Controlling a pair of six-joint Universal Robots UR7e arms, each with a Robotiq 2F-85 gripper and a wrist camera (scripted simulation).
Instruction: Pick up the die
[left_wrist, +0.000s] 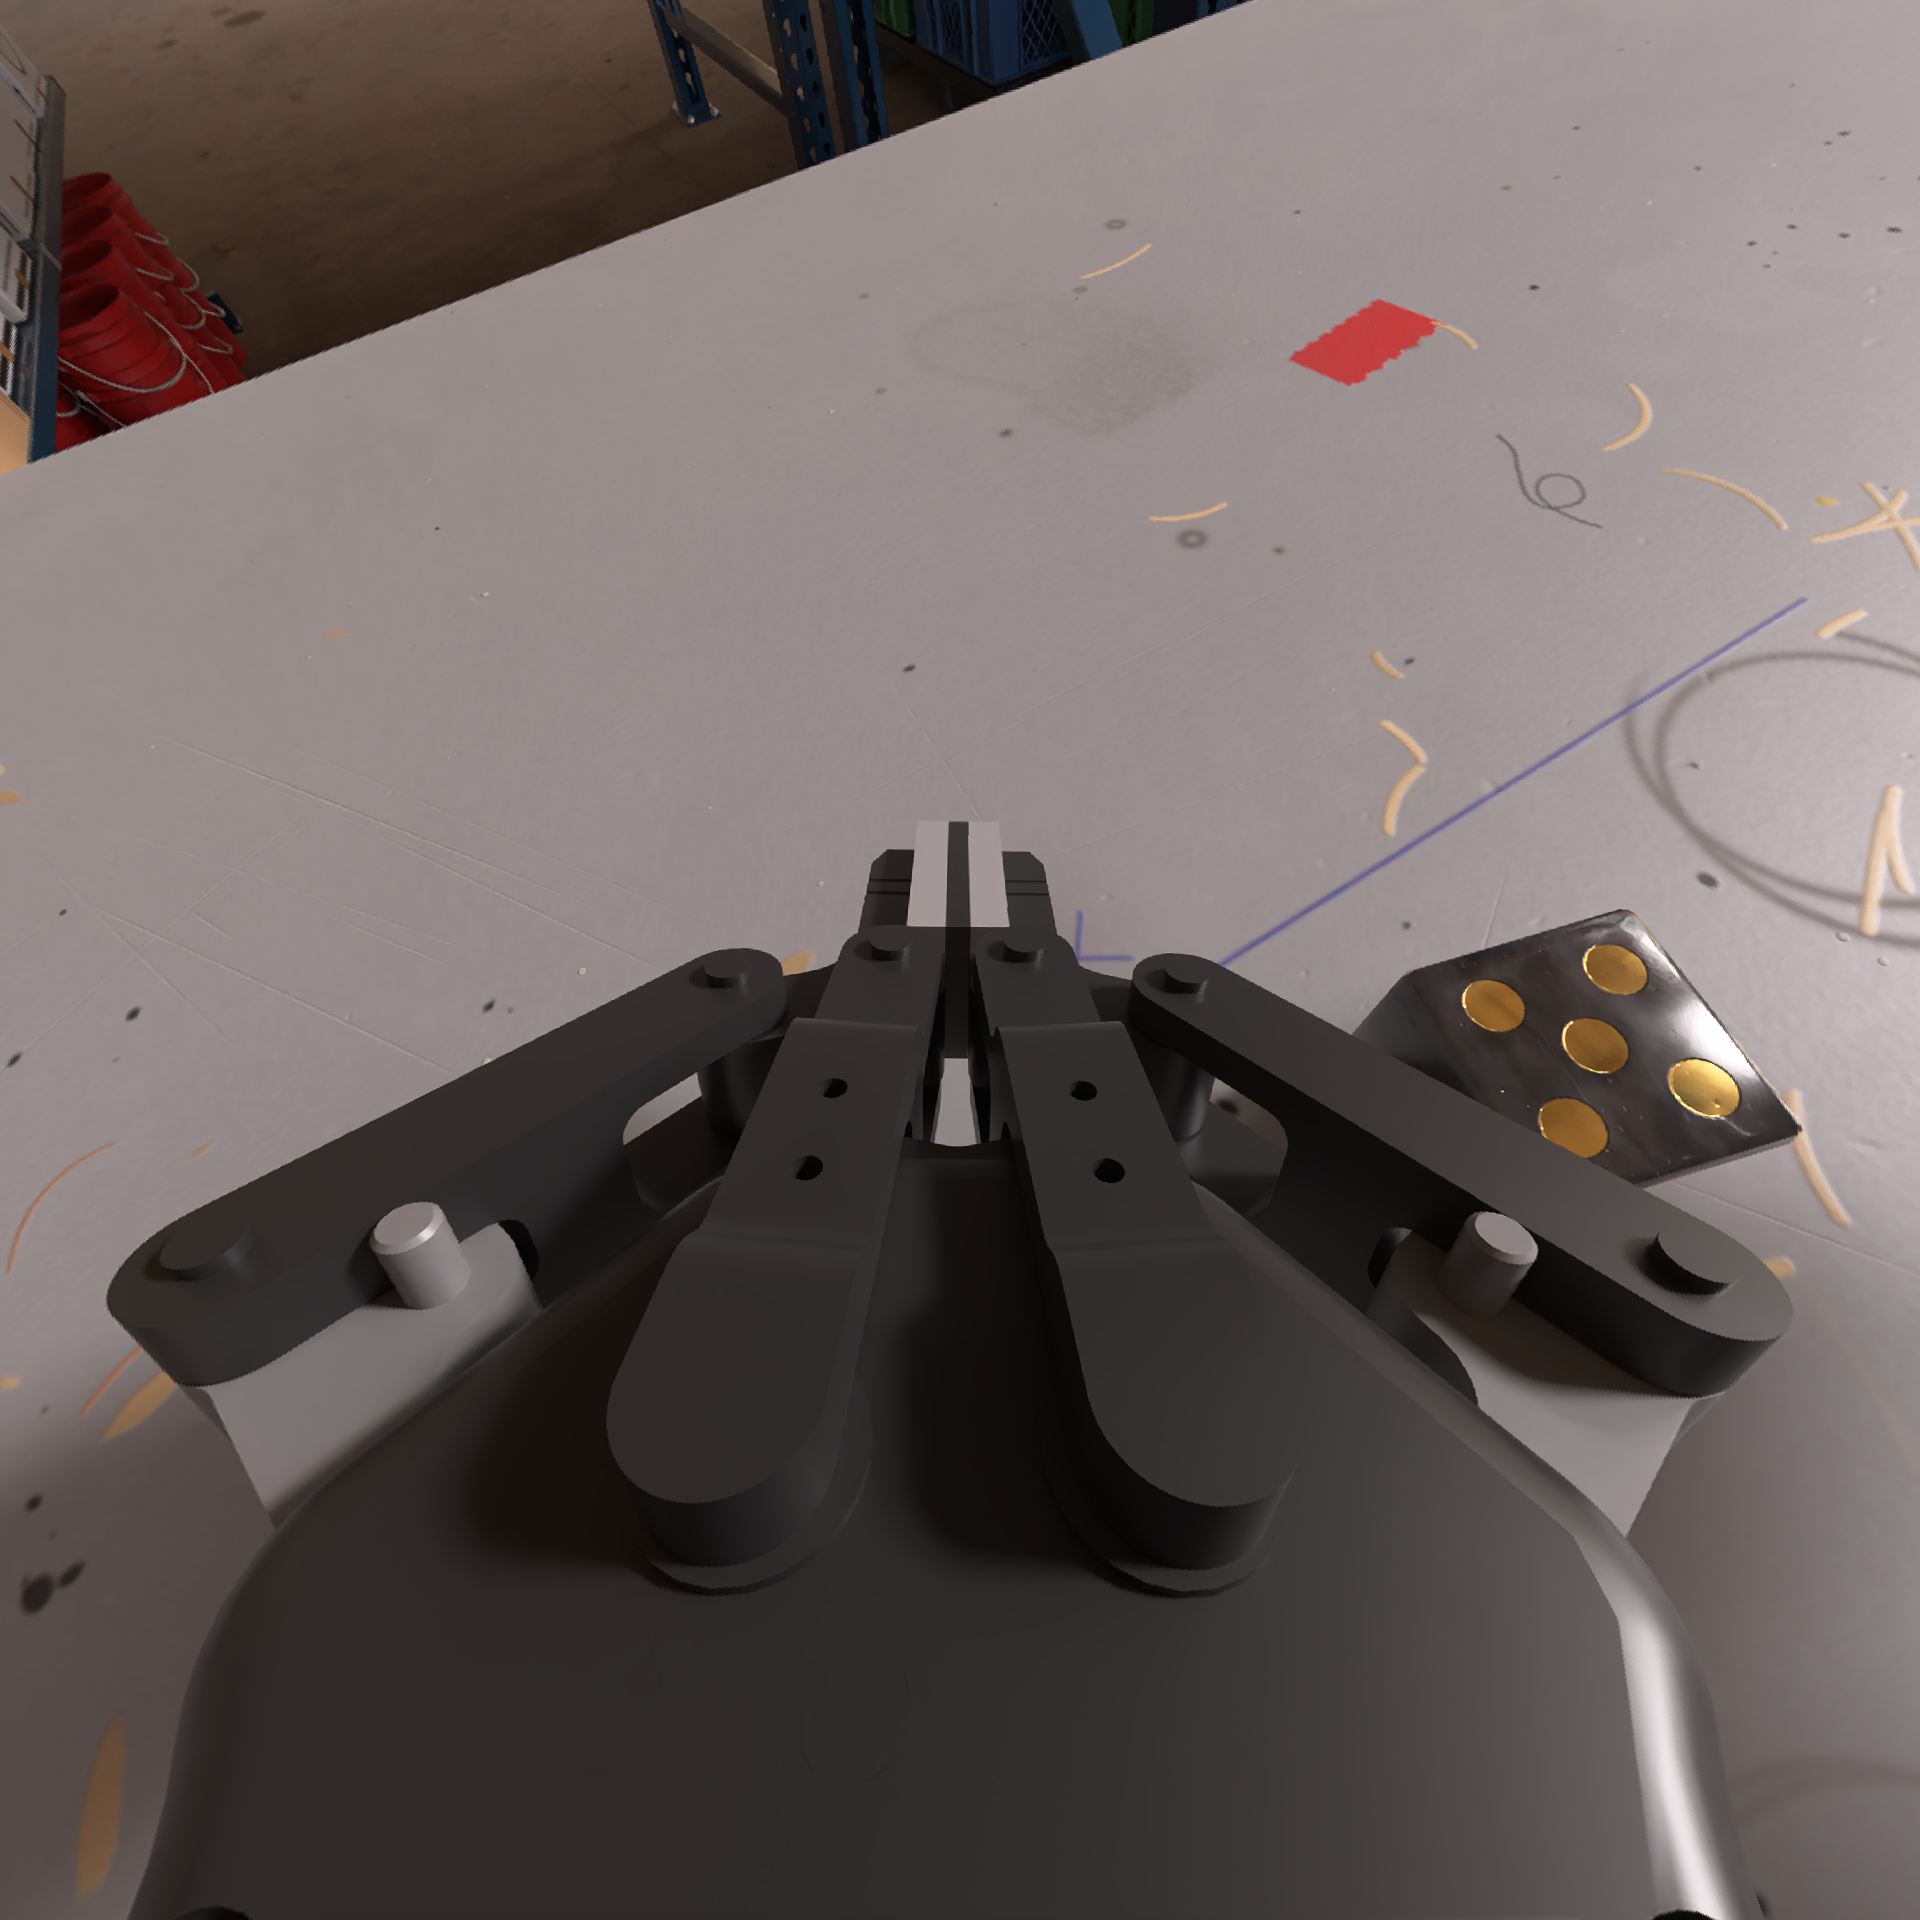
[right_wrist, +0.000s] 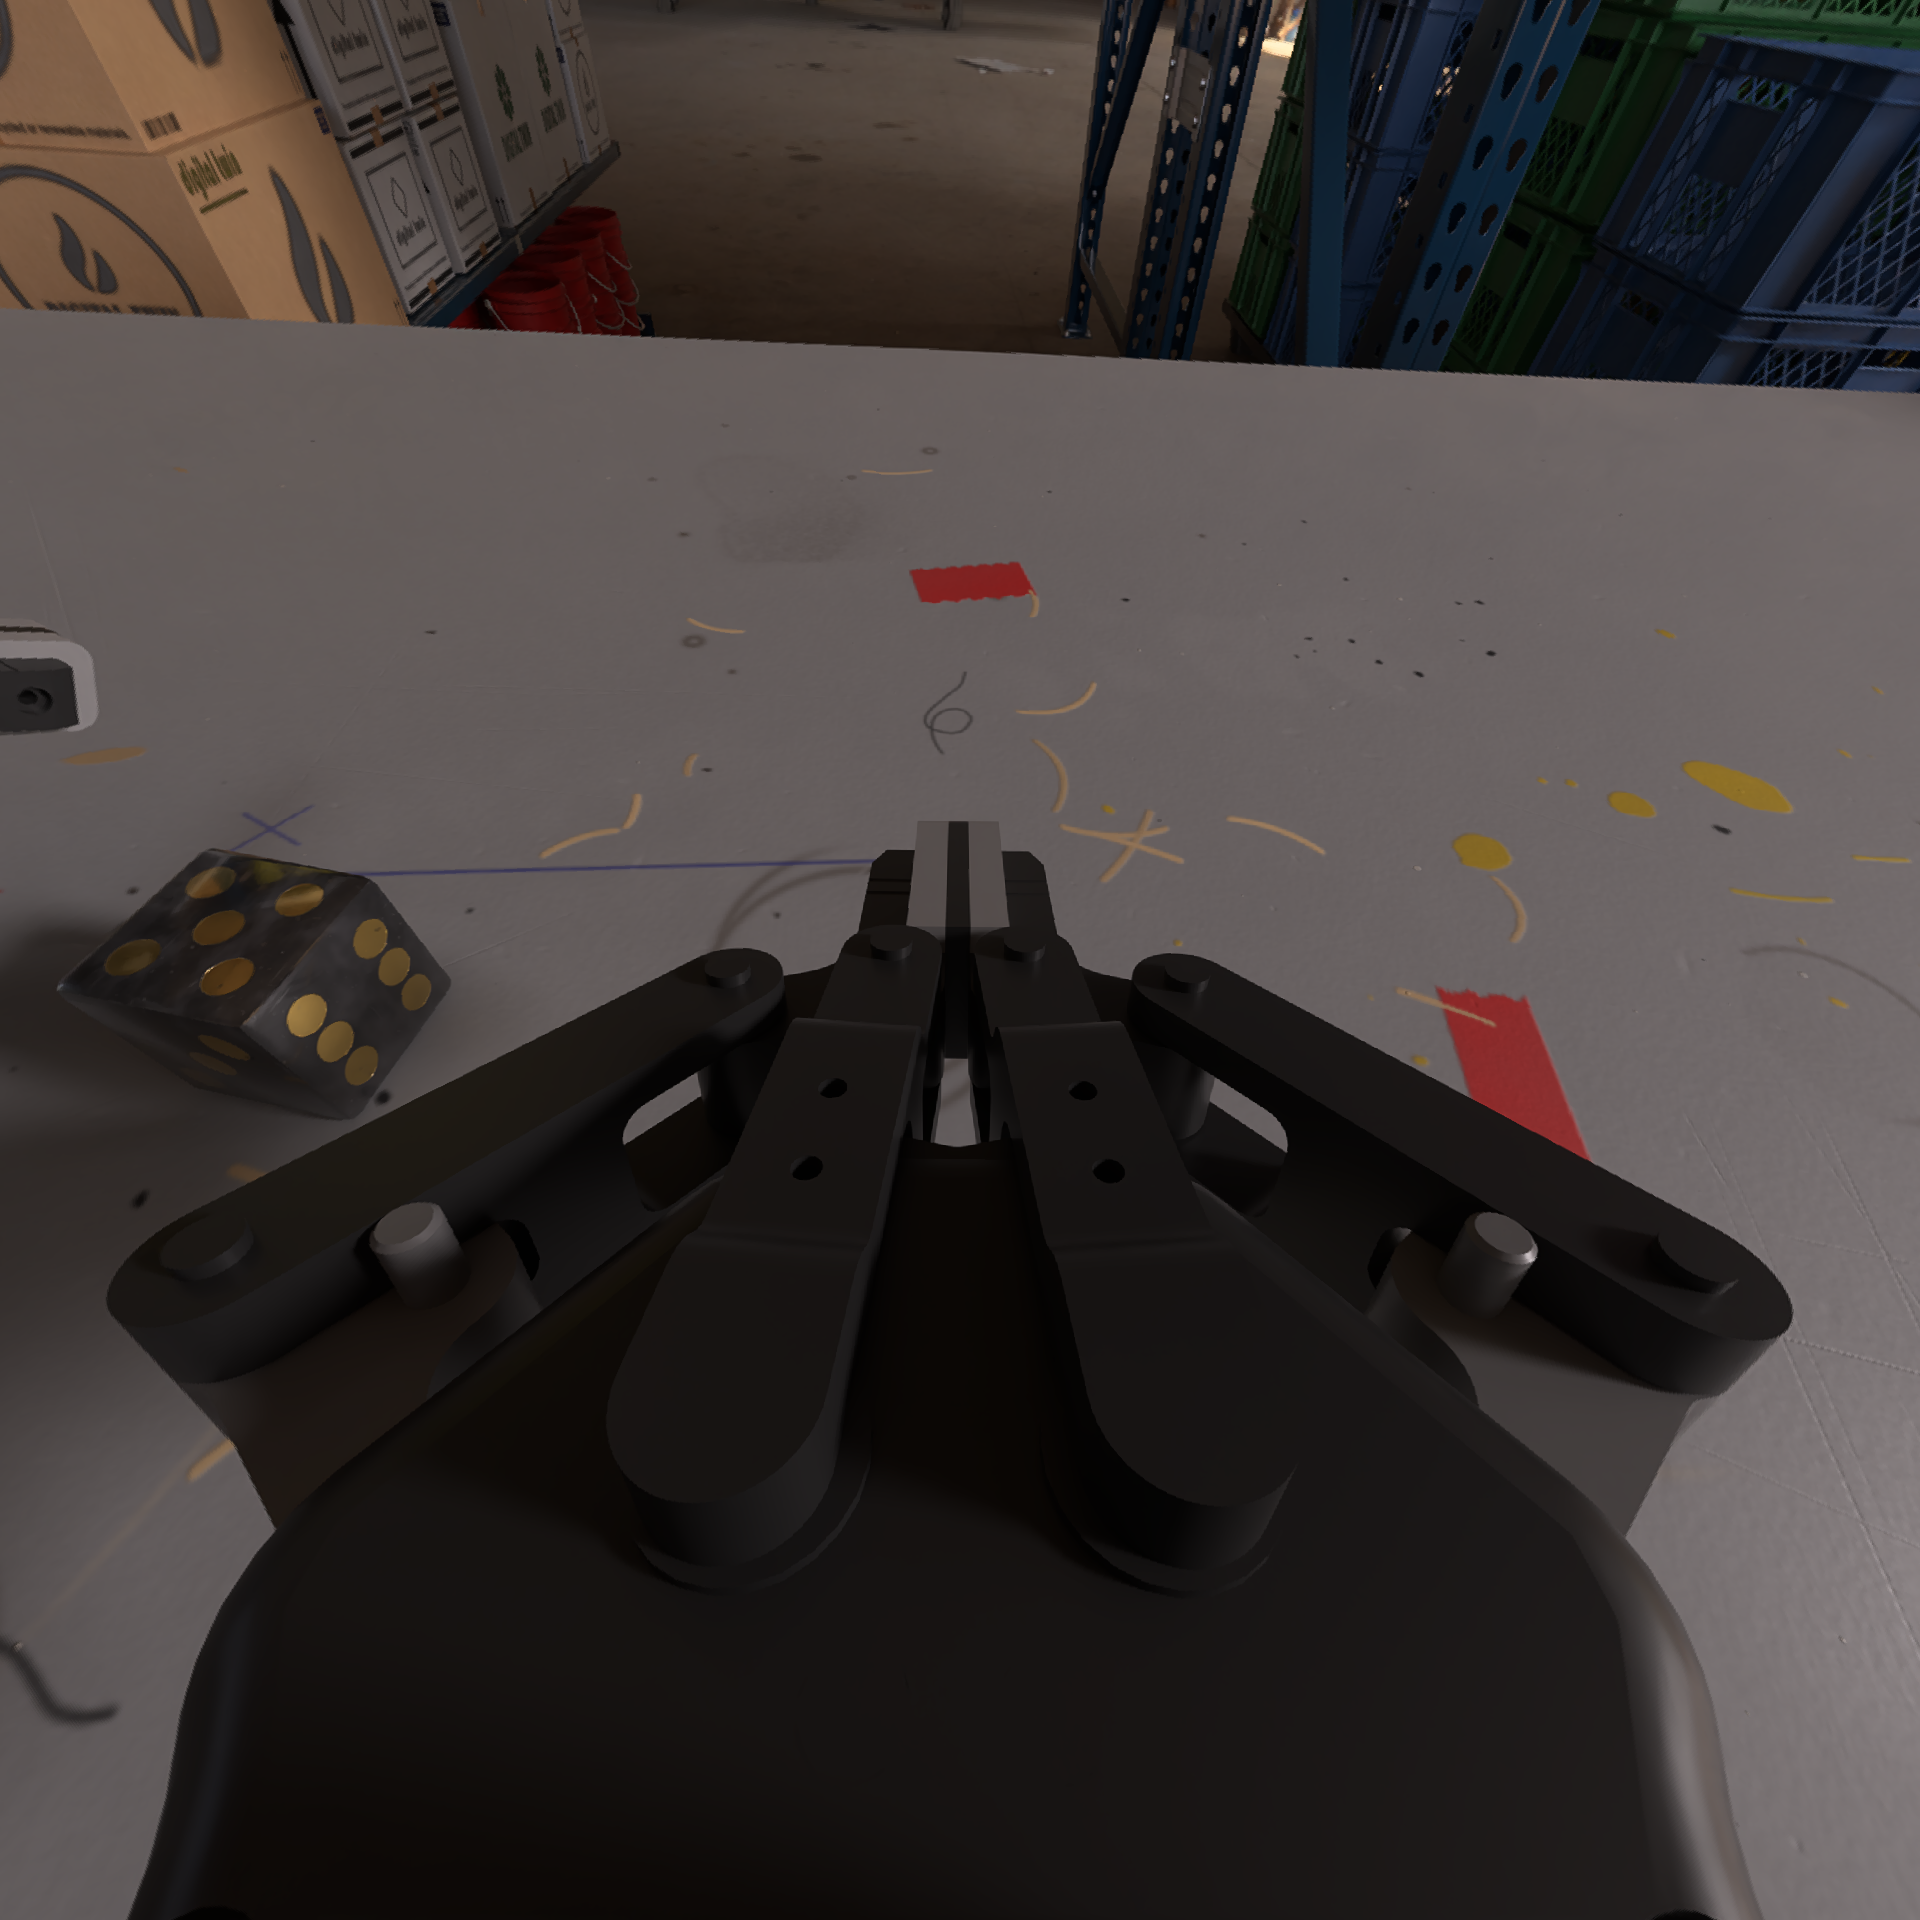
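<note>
The die (left_wrist: 1590, 1049) is a dark glossy cube with gold pips, resting on the grey table. In the left wrist view it lies to the right of my left gripper (left_wrist: 958, 873), partly hidden behind the right linkage. In the right wrist view the die (right_wrist: 260, 977) sits to the left of my right gripper (right_wrist: 958, 873). Both grippers are shut with pads touching and hold nothing. Both hover above the table, apart from the die.
The grey table (right_wrist: 1351, 520) bears paint marks, a red tape patch (right_wrist: 971, 582) and a red strip (right_wrist: 1507, 1070). The other gripper's part (right_wrist: 42, 686) shows at the left edge. Beyond the table's far edge stand cardboard boxes (right_wrist: 156, 156), red buckets (right_wrist: 561, 270) and blue racks (right_wrist: 1174, 177).
</note>
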